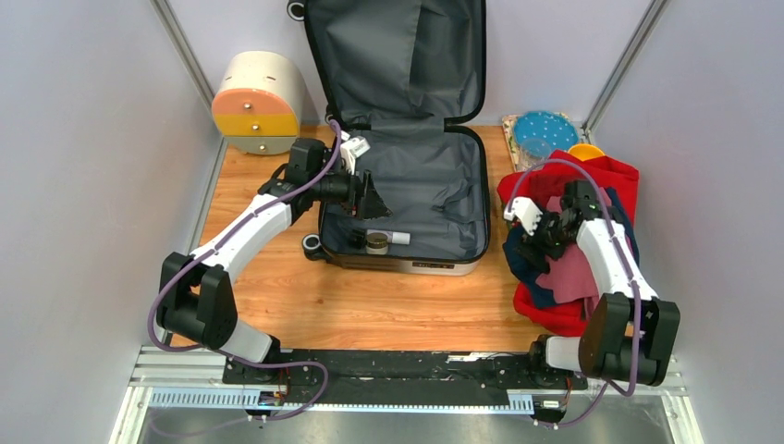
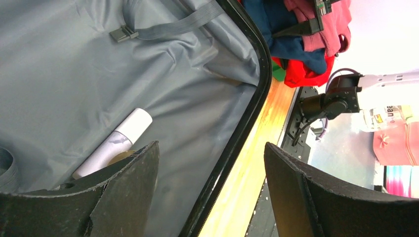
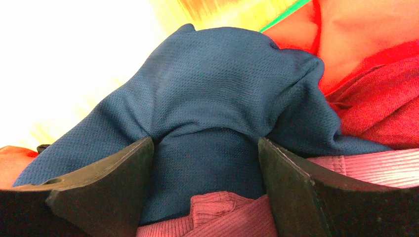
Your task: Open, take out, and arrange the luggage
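Note:
The luggage (image 1: 434,185) lies open on the wooden table, its lid upright against the back wall and its grey lining (image 2: 74,74) showing. A white tube (image 1: 396,239) and a small round jar (image 1: 376,242) lie in its near left corner; the tube (image 2: 116,140) also shows in the left wrist view. My left gripper (image 1: 374,199) hovers over the left side of the case, open and empty (image 2: 211,148). My right gripper (image 1: 532,242) is open over the clothes pile, jaws either side of a fold of blue cloth (image 3: 222,84), with pink knit (image 3: 222,212) below.
A heap of red (image 1: 601,176), blue and pink (image 1: 573,273) clothes lies right of the case. A cream box with orange and yellow drawers (image 1: 257,102) stands back left. A blue dotted disc (image 1: 544,132) and an orange item (image 1: 585,150) sit back right. Walls close both sides.

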`<state>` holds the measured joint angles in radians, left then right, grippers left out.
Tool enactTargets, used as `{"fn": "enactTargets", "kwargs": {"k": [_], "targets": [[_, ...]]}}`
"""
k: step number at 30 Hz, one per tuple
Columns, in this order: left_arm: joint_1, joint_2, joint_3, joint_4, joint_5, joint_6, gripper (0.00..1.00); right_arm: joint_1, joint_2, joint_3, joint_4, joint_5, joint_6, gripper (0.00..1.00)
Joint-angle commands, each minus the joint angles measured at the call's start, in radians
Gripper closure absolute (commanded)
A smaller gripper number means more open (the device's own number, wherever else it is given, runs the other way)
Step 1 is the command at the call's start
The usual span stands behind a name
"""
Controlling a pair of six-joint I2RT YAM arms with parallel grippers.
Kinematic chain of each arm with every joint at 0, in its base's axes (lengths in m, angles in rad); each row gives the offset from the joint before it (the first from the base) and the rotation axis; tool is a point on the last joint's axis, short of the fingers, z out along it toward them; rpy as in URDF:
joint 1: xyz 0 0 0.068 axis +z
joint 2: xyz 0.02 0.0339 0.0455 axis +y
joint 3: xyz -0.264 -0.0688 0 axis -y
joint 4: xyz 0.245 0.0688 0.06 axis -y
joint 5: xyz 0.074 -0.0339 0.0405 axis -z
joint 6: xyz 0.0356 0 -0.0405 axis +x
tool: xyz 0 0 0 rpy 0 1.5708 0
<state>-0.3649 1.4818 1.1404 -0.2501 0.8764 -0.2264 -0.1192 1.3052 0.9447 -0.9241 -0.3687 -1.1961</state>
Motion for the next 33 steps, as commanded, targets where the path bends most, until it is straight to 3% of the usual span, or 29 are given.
{"fn": "enactTargets", "kwargs": {"k": [1, 7, 14, 21, 28, 33], "targets": [[0.007, -0.028, 0.013, -0.001, 0.009, 0.016, 0.16, -0.106, -0.004, -0.001, -0.056, 0.079, -0.125, 0.17], [0.011, -0.034, 0.035, -0.112, -0.056, 0.133, 0.15, -0.241, 0.037, 0.071, -0.105, 0.048, -0.122, 0.17], [0.024, -0.041, 0.067, -0.255, -0.117, 0.32, 0.14, -0.286, -0.003, 0.163, -0.197, -0.044, -0.12, 0.16], [0.159, -0.067, 0.088, -0.197, -0.103, 0.266, 0.14, -0.284, -0.073, 0.356, -0.344, -0.223, -0.022, 0.15], [0.43, -0.063, 0.096, -0.031, -0.059, 0.098, 0.15, -0.174, -0.126, 0.453, -0.267, -0.274, 0.231, 0.14], [0.48, -0.012, 0.162, -0.116, 0.033, 0.225, 0.17, -0.004, -0.094, 0.558, -0.162, -0.239, 0.453, 0.13]]}}
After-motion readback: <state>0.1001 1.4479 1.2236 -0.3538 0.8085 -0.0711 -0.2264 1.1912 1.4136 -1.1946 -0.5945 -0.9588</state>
